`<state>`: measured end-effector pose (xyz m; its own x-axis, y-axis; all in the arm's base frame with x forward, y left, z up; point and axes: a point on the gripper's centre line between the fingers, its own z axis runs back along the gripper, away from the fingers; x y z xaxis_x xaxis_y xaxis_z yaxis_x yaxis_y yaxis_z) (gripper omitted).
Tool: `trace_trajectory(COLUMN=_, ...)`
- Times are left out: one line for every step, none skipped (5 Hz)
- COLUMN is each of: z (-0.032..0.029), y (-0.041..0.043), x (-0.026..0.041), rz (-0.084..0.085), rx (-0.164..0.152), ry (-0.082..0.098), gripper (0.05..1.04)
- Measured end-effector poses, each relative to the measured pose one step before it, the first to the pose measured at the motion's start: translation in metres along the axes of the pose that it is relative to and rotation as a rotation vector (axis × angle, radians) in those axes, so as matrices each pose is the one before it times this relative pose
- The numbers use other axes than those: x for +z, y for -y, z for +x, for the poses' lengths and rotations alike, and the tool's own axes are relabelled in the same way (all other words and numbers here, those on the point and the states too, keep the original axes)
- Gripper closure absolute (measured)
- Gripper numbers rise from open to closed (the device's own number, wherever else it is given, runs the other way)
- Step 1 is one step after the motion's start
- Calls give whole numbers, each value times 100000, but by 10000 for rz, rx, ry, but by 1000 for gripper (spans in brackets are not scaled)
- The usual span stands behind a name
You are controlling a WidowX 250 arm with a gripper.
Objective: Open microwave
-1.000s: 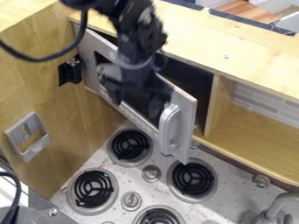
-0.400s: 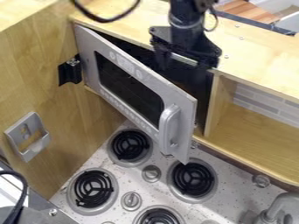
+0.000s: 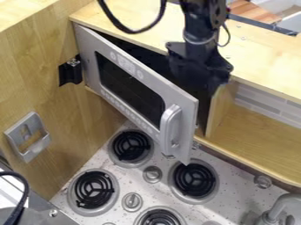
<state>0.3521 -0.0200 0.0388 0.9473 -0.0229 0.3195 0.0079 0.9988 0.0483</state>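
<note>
Below ajar door — burners, knobs

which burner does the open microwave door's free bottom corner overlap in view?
The rightmost burner. The microwave door hangs with its free bottom corner across that burner's upper rim; the other three burners are clear of it.

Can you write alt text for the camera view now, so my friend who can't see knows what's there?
A toy microwave's silver door stands partly open above a stove with black coil burners. A black robot gripper hangs by the microwave's opening, behind the door as we look. A gray faucet is at the bottom right.
</note>
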Motion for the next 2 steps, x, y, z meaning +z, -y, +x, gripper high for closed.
trace_trajectory(z=-425, y=113, x=-991, rz=-33, rx=-46, ry=-174, gripper=83)
trace_trajectory(z=-2145, y=-886, x=-767, rz=305, rx=458, ry=-589, gripper=83)
